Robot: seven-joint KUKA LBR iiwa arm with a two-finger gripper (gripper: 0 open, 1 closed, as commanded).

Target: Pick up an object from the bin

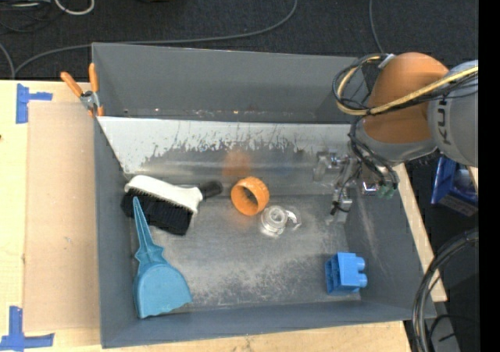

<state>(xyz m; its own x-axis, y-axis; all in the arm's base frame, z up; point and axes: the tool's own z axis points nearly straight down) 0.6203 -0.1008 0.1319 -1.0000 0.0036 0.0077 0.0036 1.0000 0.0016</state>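
Observation:
My gripper (341, 200) hangs low over the right side of the bin, close to the floor. Just to its left lies a small clear plastic piece (275, 220). Beyond that an orange cup (250, 196) rests on its side. A blue toy brick (344, 273) sits on the floor in front of the gripper, near the bin's front right corner. I see nothing in the gripper.
On the bin's left side lie a black brush with a white back (162, 202) and a blue dustpan-shaped scoop (156, 274). The arm with its orange cover and cables comes in over the right wall.

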